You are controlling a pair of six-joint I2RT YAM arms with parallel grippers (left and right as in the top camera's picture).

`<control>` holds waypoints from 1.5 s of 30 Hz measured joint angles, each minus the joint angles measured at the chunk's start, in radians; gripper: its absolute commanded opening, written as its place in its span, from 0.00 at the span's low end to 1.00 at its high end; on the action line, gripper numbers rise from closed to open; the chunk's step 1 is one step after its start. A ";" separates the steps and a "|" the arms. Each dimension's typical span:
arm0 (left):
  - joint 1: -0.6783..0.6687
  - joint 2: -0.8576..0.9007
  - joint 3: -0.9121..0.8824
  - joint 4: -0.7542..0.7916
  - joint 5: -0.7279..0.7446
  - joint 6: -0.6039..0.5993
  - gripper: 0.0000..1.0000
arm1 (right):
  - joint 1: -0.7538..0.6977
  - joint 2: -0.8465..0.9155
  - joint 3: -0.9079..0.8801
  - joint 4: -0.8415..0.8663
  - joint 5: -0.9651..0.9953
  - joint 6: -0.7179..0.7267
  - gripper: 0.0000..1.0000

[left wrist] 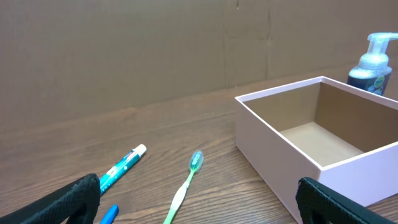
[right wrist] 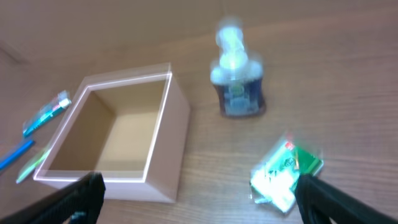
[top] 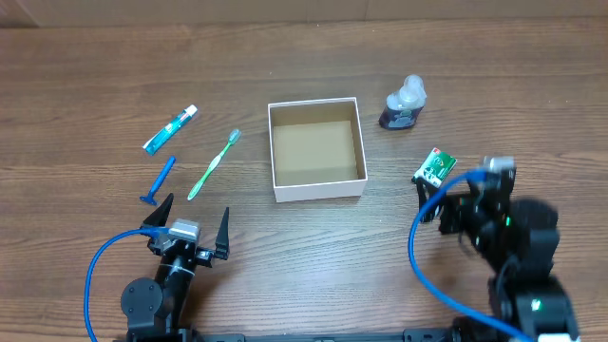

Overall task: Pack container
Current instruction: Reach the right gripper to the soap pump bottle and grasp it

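Tabletop arrangement on a wood-grain table (top: 304,285), shown from overhead and from both wrists. The container (top: 318,188), a shallow square box with white walls and a brown inside, stands open-topped near the middle of the table, its floor bare.

Three items lie to its left, all apart from it. A green toothbrush (top: 213,164) lies nearest on a diagonal. A blue-and-white toothpaste tube (top: 170,129) and a blue razor (top: 158,181) lie farther left.

To the right, a dark pump bottle (top: 404,104) stands upright near the container's far right corner. A green packet (top: 436,168) lies flat closer to the near edge.

The left gripper (top: 197,209) is raised at the near edge, between the razor and the container's near left corner. Its jaws are spread wide and hold nothing.

The right gripper (right wrist: 205,202) is high above the table, with its jaws likewise wide apart and empty. In the blurred right wrist view the packet lies ahead of the right-hand finger (right wrist: 339,199). Whether they touch cannot be told.
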 measured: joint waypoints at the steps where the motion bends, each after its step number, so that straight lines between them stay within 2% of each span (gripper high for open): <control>1: 0.000 0.000 0.000 0.001 0.000 0.000 1.00 | 0.000 0.090 0.104 -0.107 -0.009 0.001 1.00; 2: 0.000 0.000 0.000 0.001 0.000 0.000 1.00 | 0.000 0.182 0.210 -0.212 -0.016 -0.003 1.00; 3: 0.000 -0.001 0.000 0.001 0.000 0.000 1.00 | 0.000 0.374 0.449 -0.352 -0.028 -0.003 0.99; 4: 0.000 0.000 0.000 0.000 0.000 0.000 1.00 | 0.000 0.484 0.601 -0.512 -0.032 -0.002 1.00; 6: 0.000 -0.002 0.000 0.000 0.000 0.000 1.00 | 0.000 0.668 0.838 -0.549 -0.035 0.007 1.00; 7: 0.000 -0.002 0.000 0.000 0.000 0.000 1.00 | 0.000 0.711 0.883 -0.543 -0.036 0.009 1.00; 9: 0.000 -0.002 0.000 0.000 0.000 0.000 1.00 | 0.000 0.755 0.900 -0.482 -0.034 -0.029 0.99; 12: 0.000 -0.002 0.000 0.000 0.000 0.000 1.00 | 0.000 0.796 0.907 -0.370 0.069 -0.099 0.99; 20: 0.000 -0.002 0.000 0.001 0.000 0.000 1.00 | 0.041 1.125 0.917 -0.235 0.153 -0.179 0.97; 24: 0.000 -0.002 0.000 0.001 0.000 0.000 1.00 | 0.048 1.133 0.917 -0.185 0.153 -0.183 0.95; 32: 0.000 -0.002 0.000 0.001 0.000 0.000 1.00 | 0.048 1.267 0.917 -0.172 0.110 -0.186 0.75; 38: 0.000 -0.002 0.000 0.001 0.000 0.000 1.00 | 0.048 1.266 0.917 -0.133 0.102 -0.187 0.73; 40: 0.000 -0.002 0.000 0.001 0.000 0.000 1.00 | 0.048 1.266 0.917 -0.111 0.101 -0.187 0.69; 45: 0.000 -0.002 0.000 0.001 0.000 0.000 1.00 | 0.048 1.266 0.917 -0.090 0.100 -0.188 0.41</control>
